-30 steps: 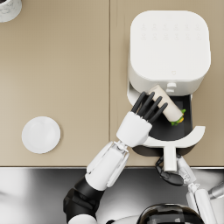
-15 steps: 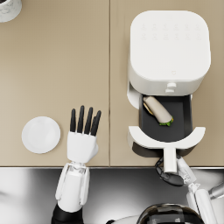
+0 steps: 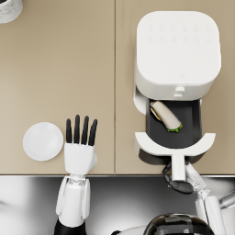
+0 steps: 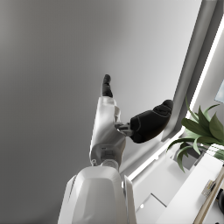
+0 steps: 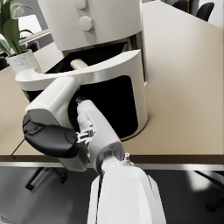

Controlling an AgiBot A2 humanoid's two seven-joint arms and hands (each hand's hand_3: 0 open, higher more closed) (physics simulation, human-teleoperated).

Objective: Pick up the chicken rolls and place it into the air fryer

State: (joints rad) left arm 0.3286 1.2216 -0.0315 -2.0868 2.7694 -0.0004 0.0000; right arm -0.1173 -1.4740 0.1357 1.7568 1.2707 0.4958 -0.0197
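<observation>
Tan chicken roll [image 3: 166, 115] in drawer [image 3: 195, 123], left hand [image 3: 80, 148] apart (empty)

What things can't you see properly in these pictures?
- The chicken roll: in the right wrist view the drawer front hides all but one end.
- The pot: cut off by the head view's corner.
- The right robot hand: partly under the drawer handle in the head view.
- Air fryer buttons: too faint to read.

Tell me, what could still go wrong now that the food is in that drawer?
The chicken roll lies slantwise in the open air fryer drawer, one end near the back left corner; it might catch as the drawer closes. The right hand grips the drawer handle alone, so a hard push could slide the whole fryer across the table.
</observation>
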